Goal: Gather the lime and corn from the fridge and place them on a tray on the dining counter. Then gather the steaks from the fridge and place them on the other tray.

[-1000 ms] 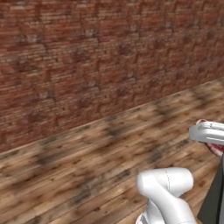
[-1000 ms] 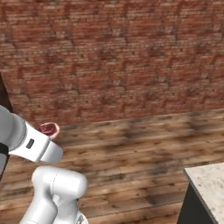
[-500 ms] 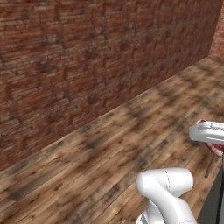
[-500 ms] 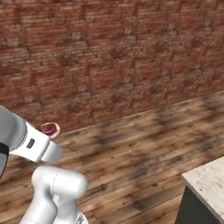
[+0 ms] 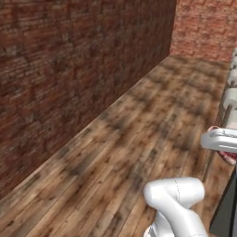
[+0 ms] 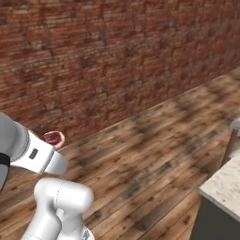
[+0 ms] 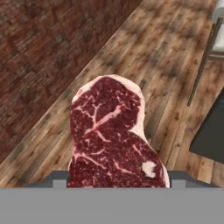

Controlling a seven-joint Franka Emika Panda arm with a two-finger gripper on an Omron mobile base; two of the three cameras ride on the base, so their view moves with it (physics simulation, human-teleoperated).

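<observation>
Holding a steak (image 7: 114, 135), the end effector is clamped on its bottom edge. The meat looks soft, floppy and slippery, so grip it firmly there.

The wooden floor (image 5: 139, 125) lies broad and bare ahead, with open passage along it toward the far corner; a brick wall (image 5: 69, 60) closes the whole left side in the left base view, and a second brick wall (image 5: 206, 28) shuts off the far end; on the right, the corner of the table (image 6: 224, 185) with its dark base juts into the room, and a bar stool (image 7: 210, 48) on thin dark legs stands just beside it; the steak (image 7: 113, 135) between the jaws stands out ahead of the hand and blocks the middle of the hand view.
</observation>
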